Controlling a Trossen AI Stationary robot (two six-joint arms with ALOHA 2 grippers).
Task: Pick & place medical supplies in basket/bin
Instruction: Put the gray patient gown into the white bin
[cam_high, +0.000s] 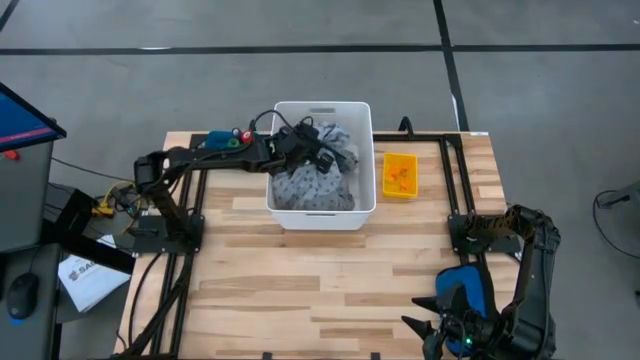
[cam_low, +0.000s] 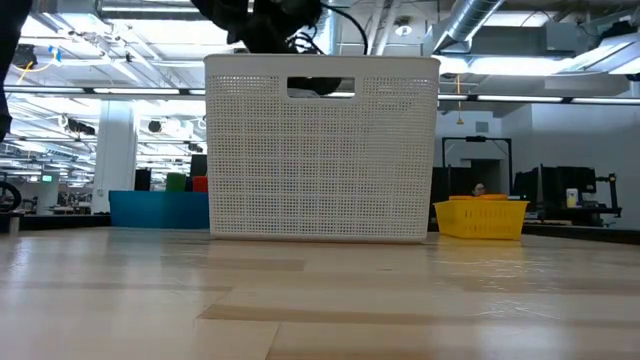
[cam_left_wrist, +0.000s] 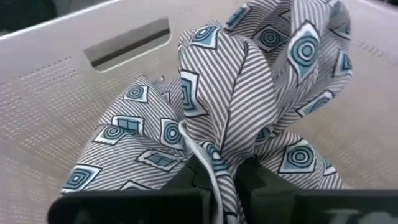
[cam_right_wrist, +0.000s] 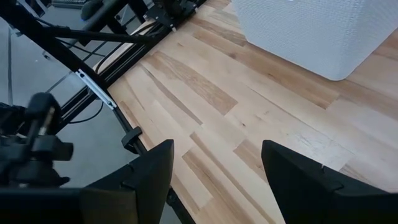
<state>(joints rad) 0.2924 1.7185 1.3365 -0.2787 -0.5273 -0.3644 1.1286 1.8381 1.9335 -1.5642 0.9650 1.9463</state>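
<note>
Progress: gown (cam_high: 318, 178) inside white basket (cam_high: 322, 215), far centre of table (cam_high: 300, 290) | left tool (cam_high: 312, 150) clamped on gown above basket, release pending | right tool (cam_high: 440, 325) apart, waiting near right | small pieces (cam_high: 232, 136) left of basket remain.

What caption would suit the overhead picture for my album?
Left gripper shut on the gown inside the white bin; right gripper waits open at the table's near corner.
</note>
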